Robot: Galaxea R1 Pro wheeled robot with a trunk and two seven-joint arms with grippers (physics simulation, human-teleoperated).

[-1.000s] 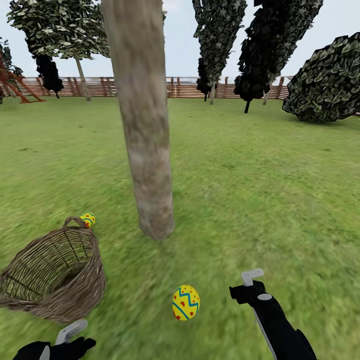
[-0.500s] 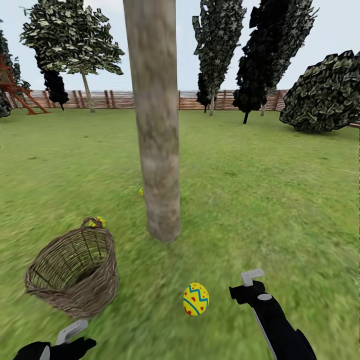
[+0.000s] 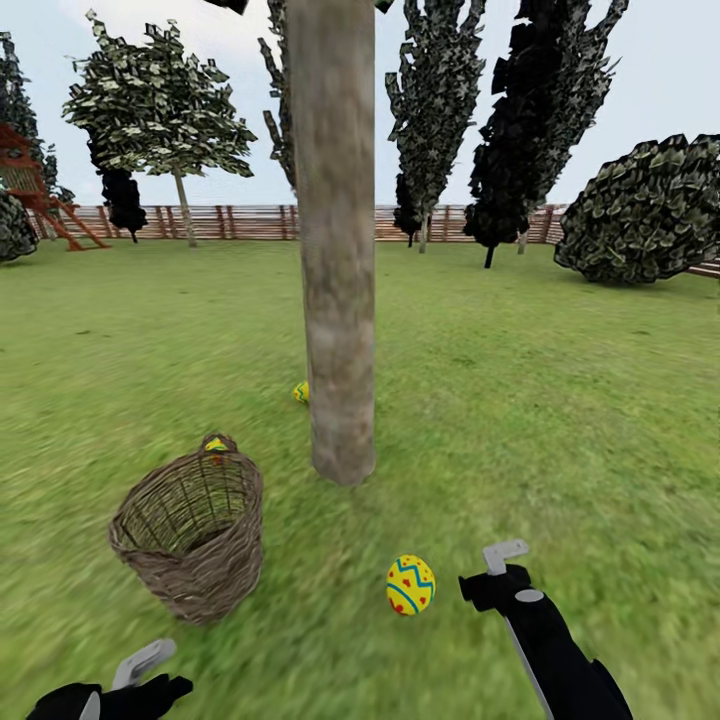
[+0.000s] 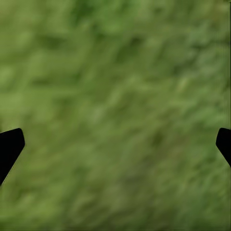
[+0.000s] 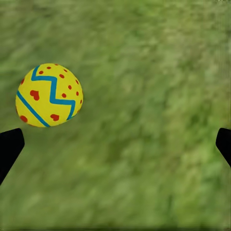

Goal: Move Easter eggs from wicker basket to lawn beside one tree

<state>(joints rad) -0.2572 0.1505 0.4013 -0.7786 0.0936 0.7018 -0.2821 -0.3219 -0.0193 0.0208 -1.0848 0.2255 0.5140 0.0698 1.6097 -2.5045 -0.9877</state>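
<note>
The lawn [image 3: 560, 400] spreads wide and flat across the garden, ringed at the back by a brown slat fence [image 3: 250, 222], with dark narrow trees [image 3: 530, 110] and a round dark bush [image 3: 645, 210] along it and a red wooden frame [image 3: 35, 195] at the far left. In the middle stands the tree [image 3: 338, 250], its thick grey-tan trunk rising straight out of the grass.

The wicker basket [image 3: 190, 530] stands on the grass to the left of the trunk and nearer the robot, tilted slightly, and no egg shows in the part of its inside that can be seen. One egg [image 3: 411, 585] lies on the grass in front of the trunk, near the tip of the right gripper [image 3: 500, 560]; in the right wrist view this egg [image 5: 48, 95] lies apart from the fingers, whose black tips sit wide apart, nothing between them. A second egg [image 3: 301, 391] peeks out just beside the trunk's left edge, behind it. A third egg [image 3: 216, 445] shows behind the basket's far rim.

The left gripper [image 3: 140, 675] is low at the left, its tips spread wide over bare grass [image 4: 115, 115], holding nothing.
</note>
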